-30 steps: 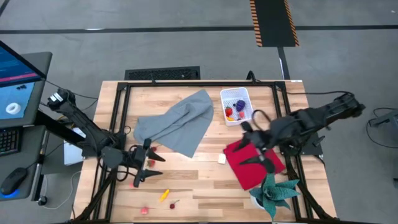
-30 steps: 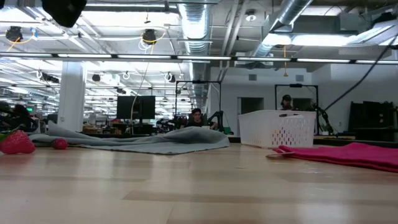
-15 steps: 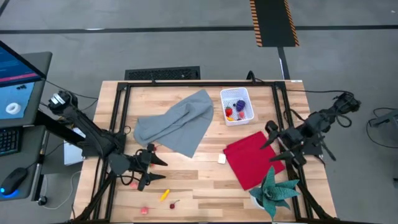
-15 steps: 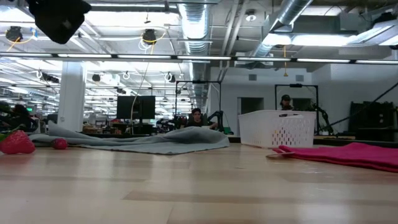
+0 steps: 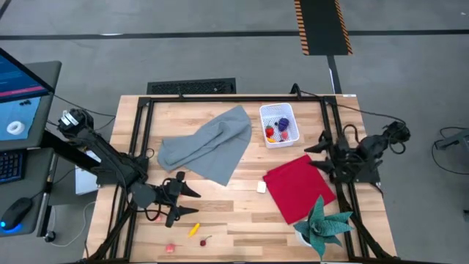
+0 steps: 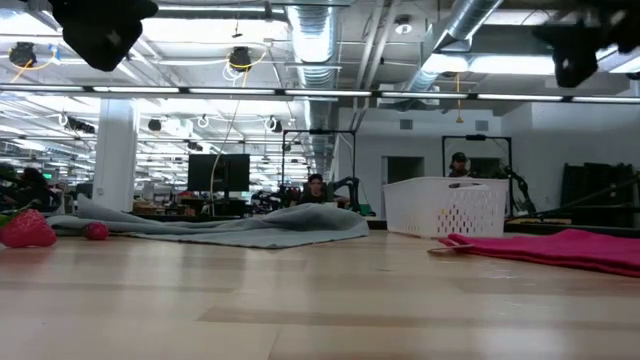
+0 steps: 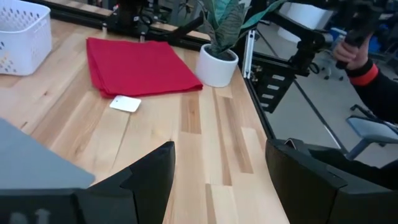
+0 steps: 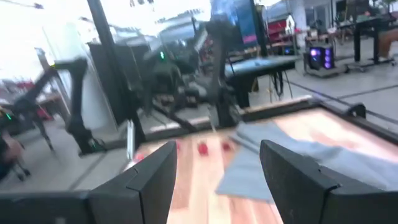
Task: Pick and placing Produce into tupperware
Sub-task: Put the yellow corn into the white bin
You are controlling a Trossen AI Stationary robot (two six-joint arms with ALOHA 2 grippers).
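tabletop (image 5: pixel 234 220): wooden, carrying a grey cloth (image 5: pixel 209 147) near centre and a red cloth (image 5: pixel 297 187) at 4 o'clock.
tupperware (image 5: pixel 279 125): at 1 o'clock, already holding a few pieces, one purple.
left tool (image 5: pixel 187 202): well above the table at 8 o'clock, jaws spread wide, empty.
right tool (image 5: pixel 321 155): at the 3 o'clock edge, jaws wide apart, empty, moving.
loose produce (image 5: pixel 194 229): yellow piece, cherry (image 5: pixel 204 240) and pink berry (image 5: pixel 170 248) at 7 o'clock, just beyond the left tool.
step: between picks, judging by the empty jaws.
next move: left tool must drop over one small piece and close.
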